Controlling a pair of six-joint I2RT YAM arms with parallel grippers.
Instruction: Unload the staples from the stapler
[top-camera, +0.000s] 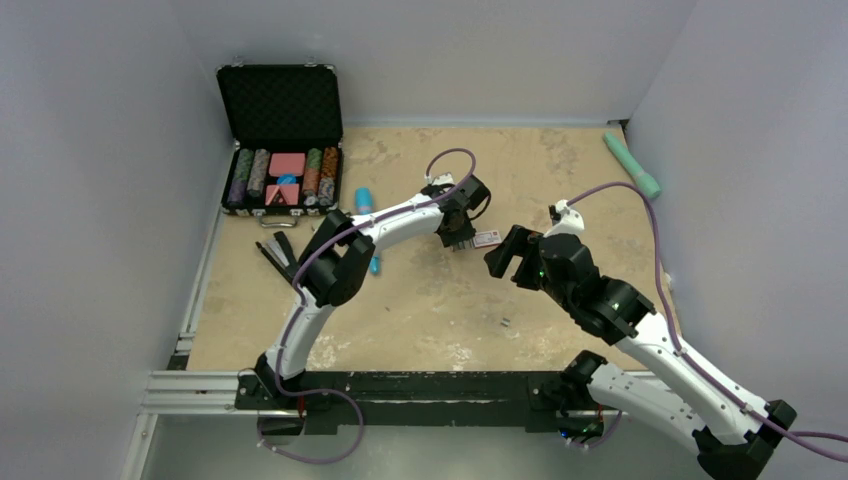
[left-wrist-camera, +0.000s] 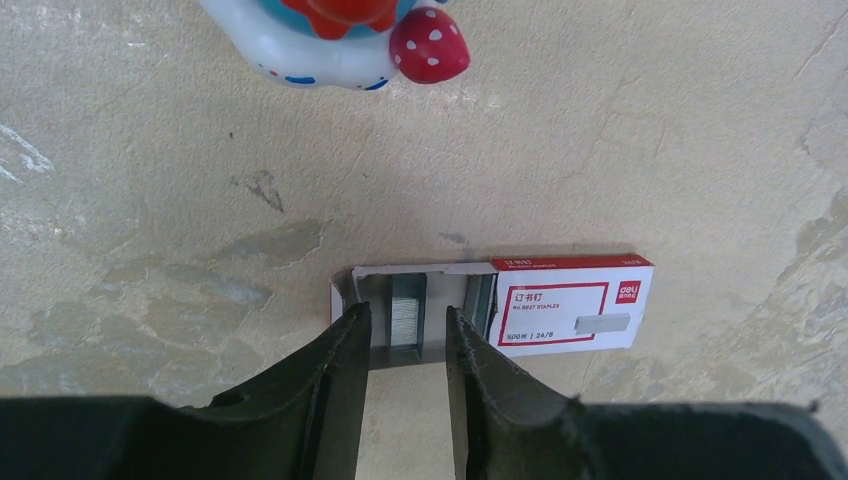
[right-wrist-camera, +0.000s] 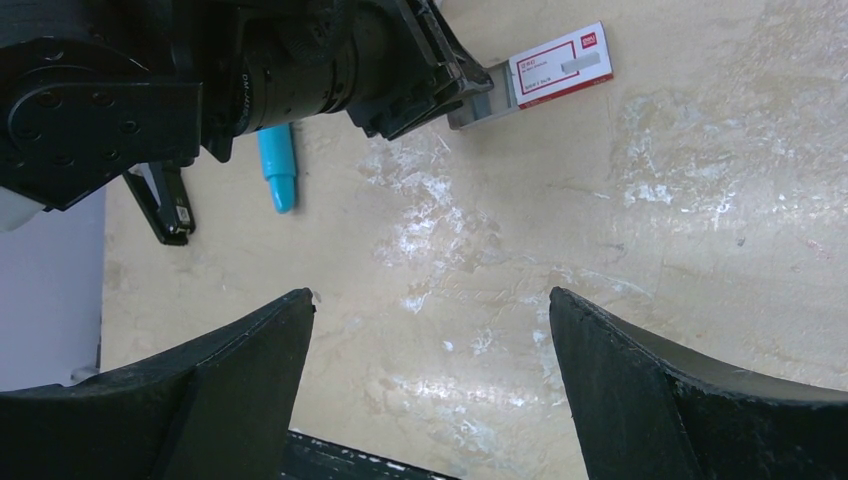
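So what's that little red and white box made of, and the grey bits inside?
The box looks like thin printed cardboard, matte, with a folded flap. The grey strips inside seem metal staples: dull shine, fine ridges.

Staple box (left-wrist-camera: 560, 310) glossy card; staples (left-wrist-camera: 407, 315) metal; tbl (left-wrist-camera: 650, 130) matt, rough.

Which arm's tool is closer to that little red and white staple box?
Left. The left tool hangs over the open end of the staple box, fingers either side of a staple strip. The right tool is wide open, off to one side, clear of it.
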